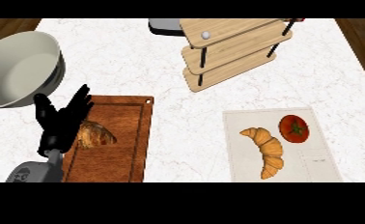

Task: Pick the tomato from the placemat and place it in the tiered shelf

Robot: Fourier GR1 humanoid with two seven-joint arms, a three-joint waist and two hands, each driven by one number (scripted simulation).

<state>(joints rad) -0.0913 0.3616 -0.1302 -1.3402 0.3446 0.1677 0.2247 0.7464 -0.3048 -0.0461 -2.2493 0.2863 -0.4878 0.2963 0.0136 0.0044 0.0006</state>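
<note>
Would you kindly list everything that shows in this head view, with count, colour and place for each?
tomato: one, red with a green stem, on the placemat's far right part.
croissant: one, golden, on the placemat, left of the tomato.
placemat: one, pale beige, counter's near right.
tiered shelf: one, light wood with dark posts, far centre-right.
cutting board: one, dark brown wood, near left.
bread: one, brown, on the cutting board's left side, partly behind the hand.
bowl: one, cream, far left.
grey object: one, behind the shelf, mostly hidden.
counter: one, white marble.
left hand: one, black, open, fingers up, at left.
right hand: not in view.
</note>
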